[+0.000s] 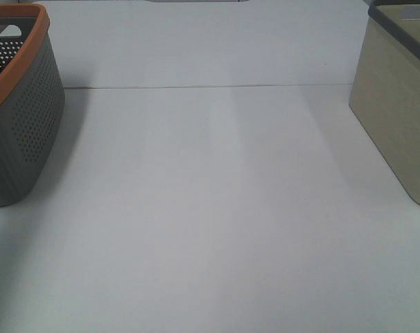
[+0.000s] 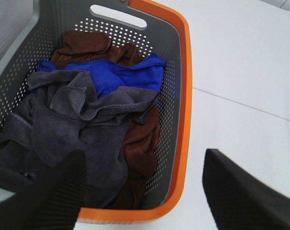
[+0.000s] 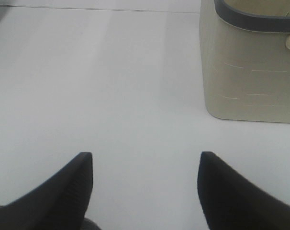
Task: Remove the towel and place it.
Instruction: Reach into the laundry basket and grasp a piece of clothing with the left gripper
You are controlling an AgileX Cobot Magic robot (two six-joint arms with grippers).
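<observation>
The dark navy-grey towel lies crumpled on top of the pile inside a grey perforated basket with an orange rim, over a blue cloth and brown cloths. My left gripper is open and empty, hovering above the basket's near rim. The same basket shows at the left edge of the exterior high view; its contents are hidden there. My right gripper is open and empty above the bare white table. Neither gripper shows in the exterior high view.
A beige basket with a dark grey rim stands at the right edge of the table; it also shows in the right wrist view. A thin seam runs across the white table.
</observation>
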